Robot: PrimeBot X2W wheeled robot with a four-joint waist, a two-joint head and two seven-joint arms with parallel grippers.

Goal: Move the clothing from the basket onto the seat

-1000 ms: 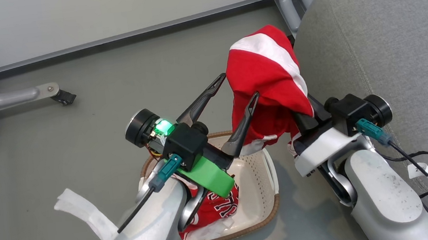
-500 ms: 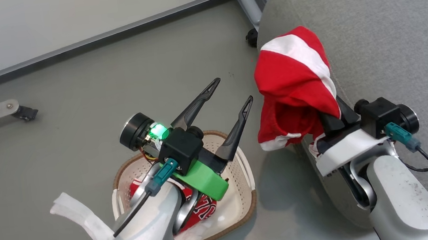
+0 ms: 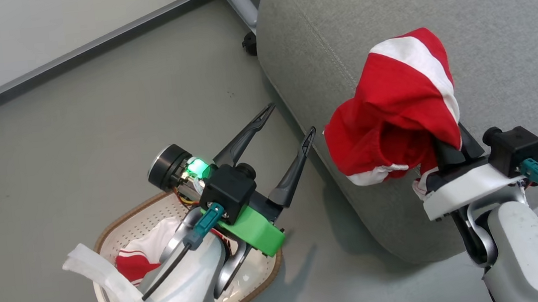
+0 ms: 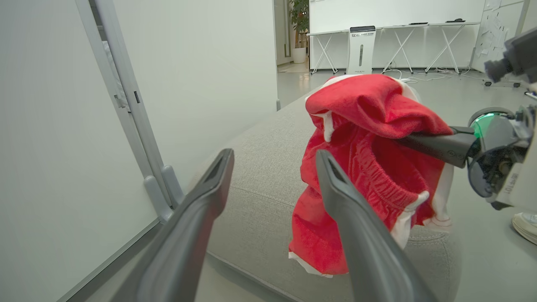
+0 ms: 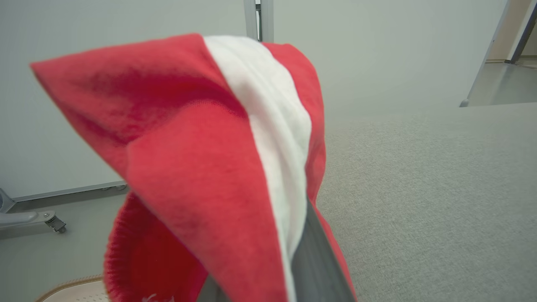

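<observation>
One garment is up and one is left. The striped garment (image 3: 394,108) is draped over my right gripper (image 3: 449,152) and hangs over the near edge of the seat (image 3: 433,3) at two o'clock in the head view, not yet laid down. Those jaws pinch it. My left gripper (image 3: 290,118) hovers empty, jaws spread, over the floor between the seat and the basket (image 3: 121,217) at seven o'clock, where the jersey (image 3: 133,265) lies. I reckon we're under halfway.
</observation>
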